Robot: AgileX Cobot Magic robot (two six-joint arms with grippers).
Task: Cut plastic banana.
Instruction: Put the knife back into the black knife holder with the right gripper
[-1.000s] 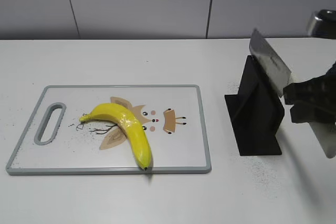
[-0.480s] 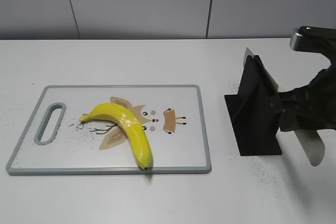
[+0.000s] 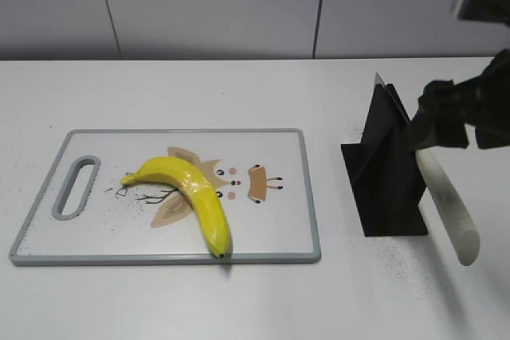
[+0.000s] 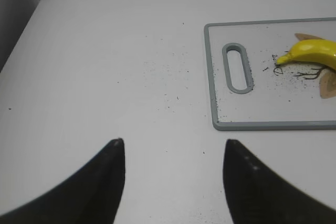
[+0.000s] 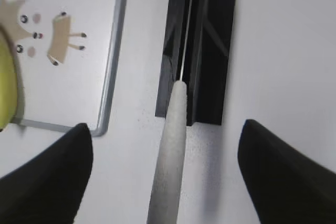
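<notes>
A yellow plastic banana (image 3: pixel 191 199) is seen lying curved on a white cutting board with a grey rim and handle slot (image 3: pixel 307 197), towards the front-left of the white bench (image 3: pixel 239 85). On the right side, a black angular knife stand (image 3: pixel 386 173) is set upright, and a knife with a pale grey handle (image 3: pixel 448 205) is lodged in its slot, handle pointing to the front edge. The right gripper (image 5: pixel 165 177) is spread wide on either side of that handle, nothing being gripped. The left gripper (image 4: pixel 173 174) is held open and empty over bare bench near the front-left corner.
</notes>
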